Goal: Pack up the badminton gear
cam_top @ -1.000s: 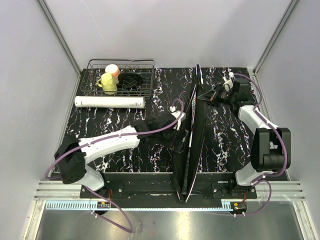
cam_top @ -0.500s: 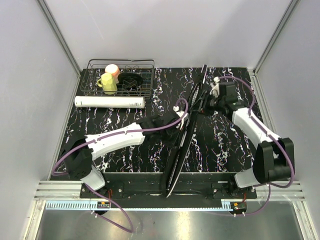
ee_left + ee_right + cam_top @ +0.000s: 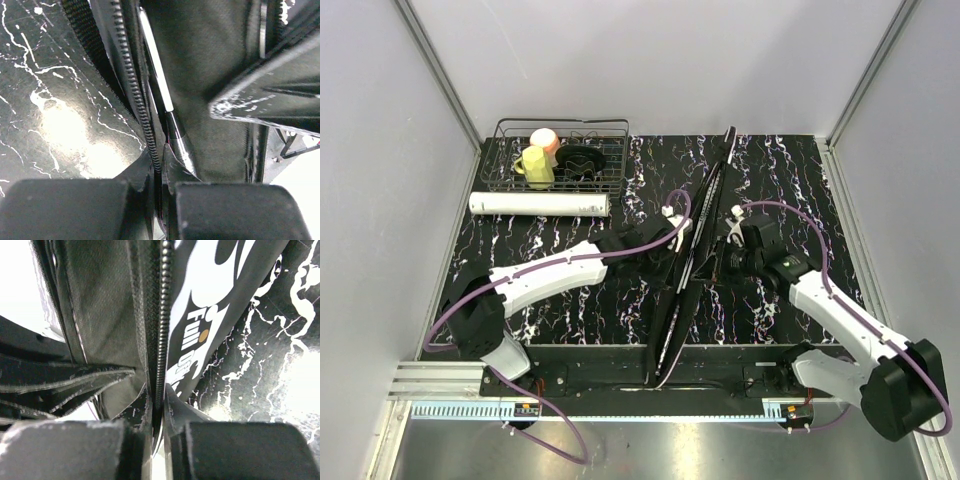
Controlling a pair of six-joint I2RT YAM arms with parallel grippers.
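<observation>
From above, you see the black racket bag [image 3: 672, 320] standing on edge in the middle of the black marbled table [image 3: 780, 180]. It runs from the near edge between the arm bases out to the far side. Your left gripper [image 3: 678, 232] meets it from the left and your right gripper [image 3: 712, 265] from the right, a little nearer to you. The long white tube [image 3: 540, 204] lies well apart at far left, just in front of the wire basket [image 3: 563, 128] holding a yellow cup [image 3: 535, 168] and a pink cup [image 3: 546, 140].

Only the wrist cameras show the grips. At the left wrist, the left gripper [image 3: 160, 185] has its fingers pressed together on the bag's zipper edge [image 3: 135, 100]. A racket shaft [image 3: 156, 70] shows inside the opening. At the right wrist, the right gripper [image 3: 157, 410] pinches the opposite zipper edge [image 3: 162, 315], beside white lettering [image 3: 192, 337] on the bag's outer face.

A second ago your right gripper was out near the bag's far end; it has since come in to mid-bag. The bag's near end has swung toward the left arm.
</observation>
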